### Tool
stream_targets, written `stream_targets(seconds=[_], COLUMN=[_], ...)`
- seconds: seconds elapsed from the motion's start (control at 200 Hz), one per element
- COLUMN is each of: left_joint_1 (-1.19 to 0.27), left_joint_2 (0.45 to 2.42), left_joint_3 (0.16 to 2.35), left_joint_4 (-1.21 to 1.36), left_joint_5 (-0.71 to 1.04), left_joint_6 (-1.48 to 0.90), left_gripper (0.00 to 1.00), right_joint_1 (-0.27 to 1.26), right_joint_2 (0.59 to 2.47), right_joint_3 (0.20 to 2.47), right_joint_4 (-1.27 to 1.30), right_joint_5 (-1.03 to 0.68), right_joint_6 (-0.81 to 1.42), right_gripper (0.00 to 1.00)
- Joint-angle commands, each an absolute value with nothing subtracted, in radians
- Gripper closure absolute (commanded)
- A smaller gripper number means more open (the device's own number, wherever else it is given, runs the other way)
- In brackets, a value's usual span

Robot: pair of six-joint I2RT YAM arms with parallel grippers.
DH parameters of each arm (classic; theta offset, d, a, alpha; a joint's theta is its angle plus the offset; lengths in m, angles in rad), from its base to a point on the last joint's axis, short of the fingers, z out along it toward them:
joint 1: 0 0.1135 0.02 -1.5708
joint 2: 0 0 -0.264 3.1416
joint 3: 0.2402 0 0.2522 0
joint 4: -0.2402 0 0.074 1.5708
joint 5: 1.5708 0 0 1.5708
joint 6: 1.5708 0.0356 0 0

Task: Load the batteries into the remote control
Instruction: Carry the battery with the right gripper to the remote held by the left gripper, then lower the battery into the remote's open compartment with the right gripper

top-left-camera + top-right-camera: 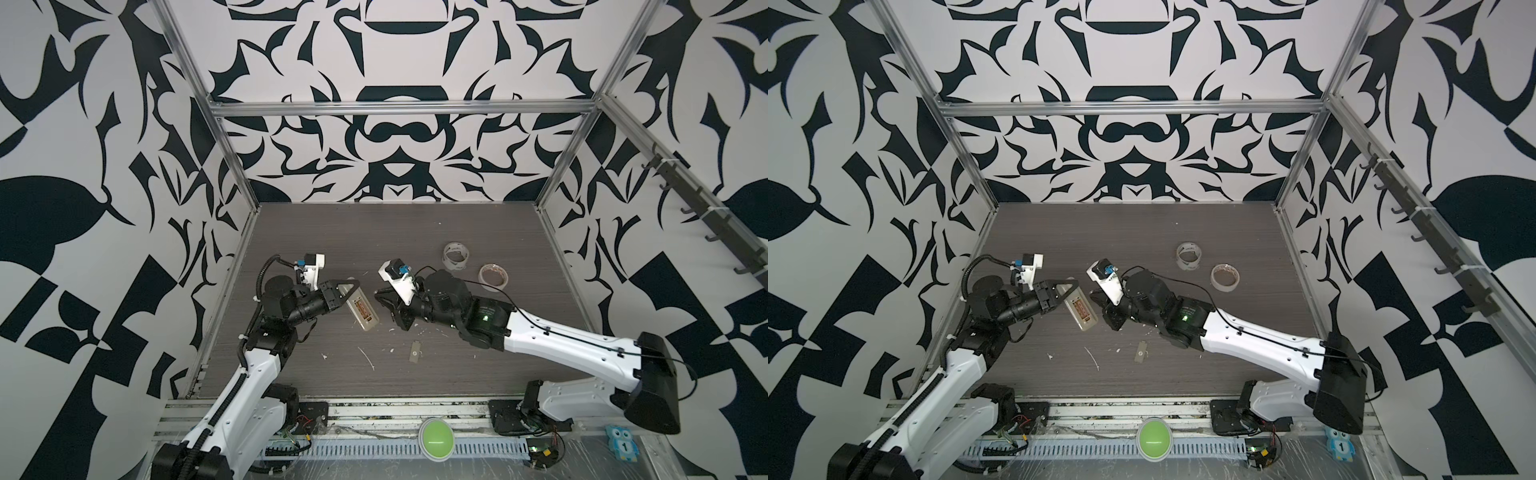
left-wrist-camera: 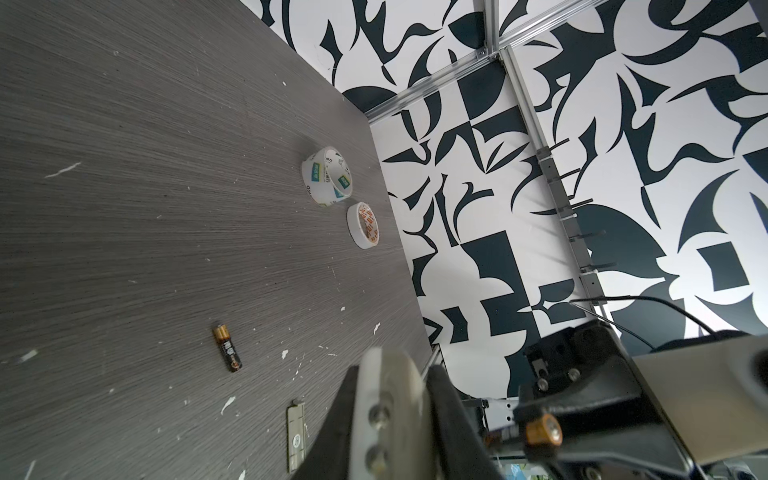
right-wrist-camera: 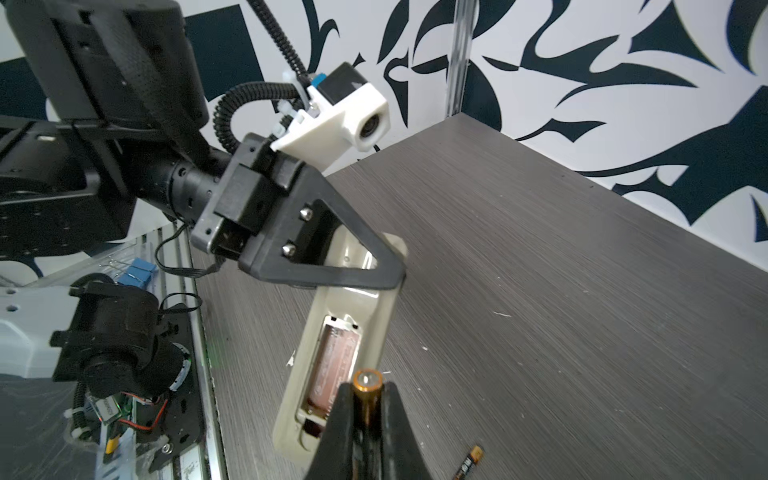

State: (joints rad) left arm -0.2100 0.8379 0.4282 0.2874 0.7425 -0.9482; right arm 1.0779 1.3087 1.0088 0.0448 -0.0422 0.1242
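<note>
You are at the first insertion. The left gripper (image 1: 351,286) pinches the remote (image 1: 363,311) by its 11 o'clock end, open bay up. The right gripper (image 1: 379,296), at the remote's 3 o'clock, pinches a battery (image 3: 367,380). Next, align that battery with the bay and lower it in. The spare battery (image 2: 227,347) lies on the table (image 1: 415,249).

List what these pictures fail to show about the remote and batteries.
remote control button face: turned away in every view.
held battery body: right wrist view, hidden between the right gripper fingers.
loose battery: right wrist view, cut off by the bottom edge.
Remote's gripped end: right wrist view, covered by the left gripper.
</note>
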Motion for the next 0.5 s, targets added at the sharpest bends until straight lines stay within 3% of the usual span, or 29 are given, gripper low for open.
stream_targets(seconds=[0.0,0.495], left_joint_1=[-0.215,-0.222], left_joint_2=[0.833,0.81], left_joint_3=[0.45,0.448], left_joint_4=[0.316,0.318], left_joint_5=[0.738,0.745], left_joint_6=[-0.938,-0.952], left_gripper=[1.0,1.0], right_joint_1=[1.1,1.117], right_joint_2=[1.323,1.417], right_joint_3=[1.023,1.033], right_joint_4=[0.181,0.245], right_joint_5=[-0.05,-0.041], right_joint_6=[0.137,0.113], right_gripper=[1.0,1.0])
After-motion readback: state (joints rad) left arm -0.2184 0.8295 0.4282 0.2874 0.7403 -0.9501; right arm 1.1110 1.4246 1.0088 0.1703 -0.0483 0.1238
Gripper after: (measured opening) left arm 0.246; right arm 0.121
